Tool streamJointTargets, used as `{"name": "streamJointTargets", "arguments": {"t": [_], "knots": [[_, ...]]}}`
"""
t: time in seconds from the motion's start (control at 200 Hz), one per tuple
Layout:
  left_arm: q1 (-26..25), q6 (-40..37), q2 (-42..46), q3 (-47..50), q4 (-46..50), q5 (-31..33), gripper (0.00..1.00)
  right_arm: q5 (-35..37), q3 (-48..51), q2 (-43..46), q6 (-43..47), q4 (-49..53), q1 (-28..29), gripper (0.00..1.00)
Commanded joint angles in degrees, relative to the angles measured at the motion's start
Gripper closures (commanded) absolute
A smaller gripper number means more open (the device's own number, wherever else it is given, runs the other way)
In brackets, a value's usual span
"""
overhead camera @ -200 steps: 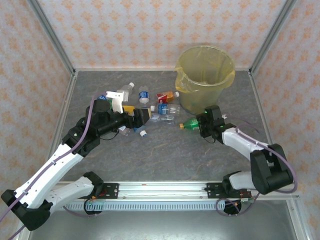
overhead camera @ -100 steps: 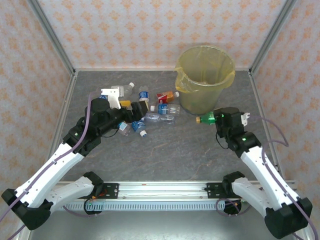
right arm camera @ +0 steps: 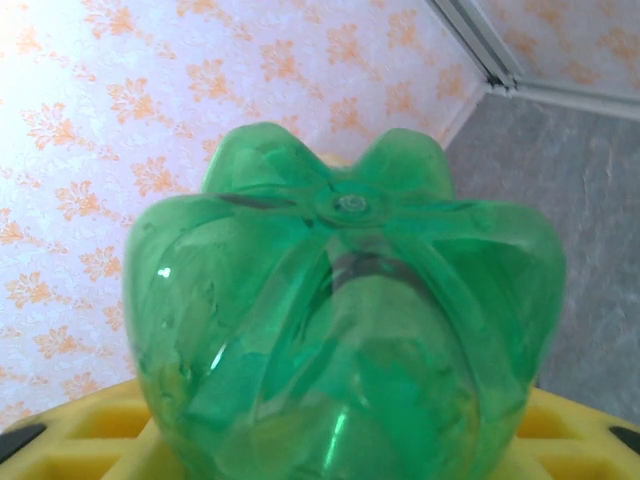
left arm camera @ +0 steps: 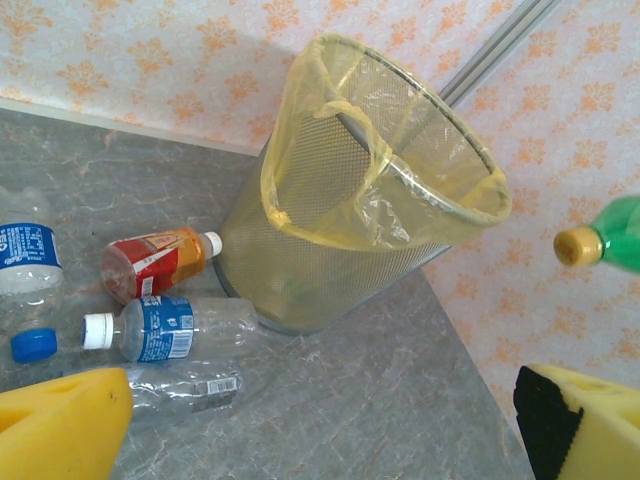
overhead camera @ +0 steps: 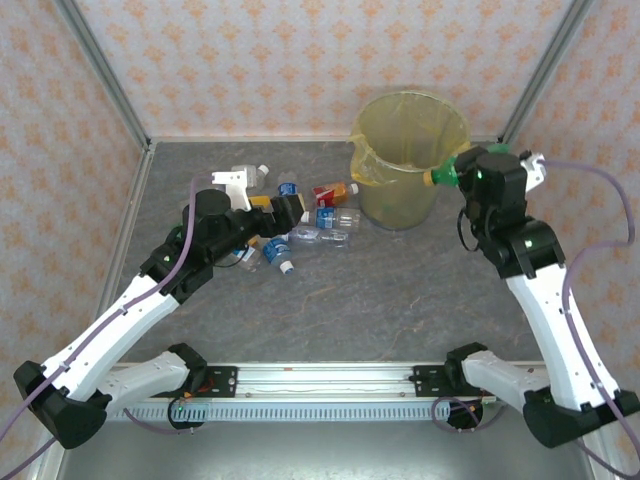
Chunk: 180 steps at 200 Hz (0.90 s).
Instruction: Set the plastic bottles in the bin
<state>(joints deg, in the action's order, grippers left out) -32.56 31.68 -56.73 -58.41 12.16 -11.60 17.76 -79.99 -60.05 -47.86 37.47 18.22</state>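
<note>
My right gripper (overhead camera: 468,172) is shut on a green bottle (overhead camera: 450,174), held level in the air with its yellow cap at the right rim of the yellow-lined bin (overhead camera: 398,198). The bottle's base (right arm camera: 345,320) fills the space between the yellow pads (right arm camera: 70,445). The left wrist view shows the green bottle (left arm camera: 605,238) right of the bin (left arm camera: 330,270). My left gripper (overhead camera: 292,212) is open and empty over the bottle pile. Ahead of it lie a red-orange bottle (left arm camera: 155,262), a blue-labelled clear bottle (left arm camera: 165,328) and a crushed clear bottle (left arm camera: 180,388).
More bottles lie left of the bin, behind and under my left arm (overhead camera: 250,250). A blue-capped bottle rests on the grey tabletop (overhead camera: 380,300). Patterned walls and metal posts enclose the table on three sides.
My right arm has lifted the green bottle off the table and carried it up and back to the bin's rim. My left gripper has shifted slightly toward the back over the pile.
</note>
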Motion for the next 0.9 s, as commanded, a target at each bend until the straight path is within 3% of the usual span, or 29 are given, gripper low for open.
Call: {"name": "streamJointTargets", "arguments": {"t": [0.0, 0.325, 0.606, 0.896], "knots": [[-0.3, 0.6, 1.6, -1.3, 0.2, -0.4, 0.01, 2.8, -4.7, -5.4, 7.6, -1.8, 0.2, 0.45], [-0.3, 0.9, 6.2, -0.7, 5.4, 2.6, 0.01, 1.6, -13.9, -21.1, 14.2, -6.3, 0.0, 0.44], [-0.3, 1.1, 7.8, -0.4, 7.2, 3.7, 0.01, 0.9, -16.5, -27.4, 14.9, -6.9, -1.0, 0.43], [-0.3, 1.3, 7.7, 1.9, 6.3, 3.0, 0.01, -0.3, -21.3, -29.5, 15.2, -1.4, -1.0, 0.07]]}}
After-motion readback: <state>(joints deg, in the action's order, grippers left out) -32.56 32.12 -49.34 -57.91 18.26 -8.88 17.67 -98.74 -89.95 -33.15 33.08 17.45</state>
